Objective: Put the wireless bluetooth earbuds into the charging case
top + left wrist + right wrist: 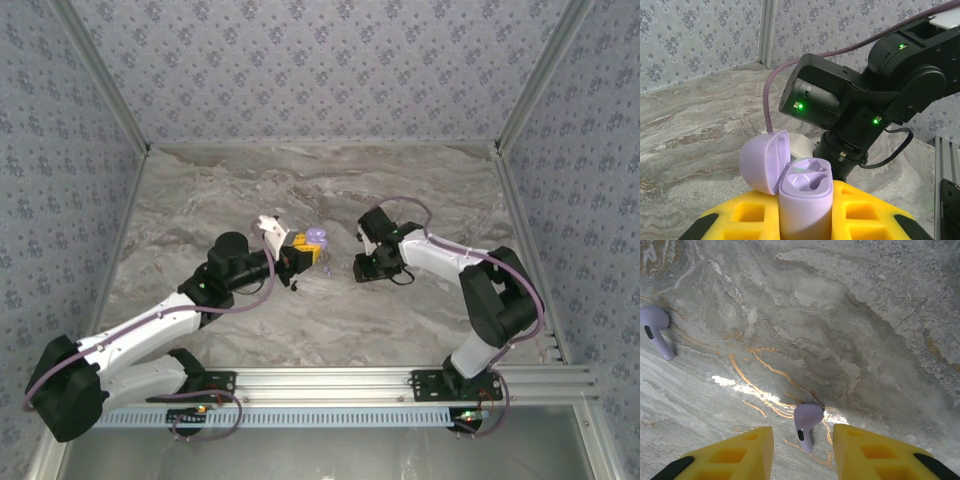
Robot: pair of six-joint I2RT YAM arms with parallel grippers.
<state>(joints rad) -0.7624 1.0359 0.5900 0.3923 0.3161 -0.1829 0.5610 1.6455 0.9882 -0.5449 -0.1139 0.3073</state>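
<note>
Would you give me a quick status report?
Left pincer shut on open lilac charging case, wells empty. Right pincer open around one earbud; second earbud on table. Nothing in the way.

Smooth plastic charging case (805, 207), glossy marble table (850, 315)

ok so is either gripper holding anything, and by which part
The left gripper holds the open lilac charging case by its lower body. The right gripper holds nothing: its jaws stand open either side of a lilac earbud on the table.

grey marbled table (850, 315), lilac earbud (807, 421) lying on it, second earbud (655, 326) well apart
</note>
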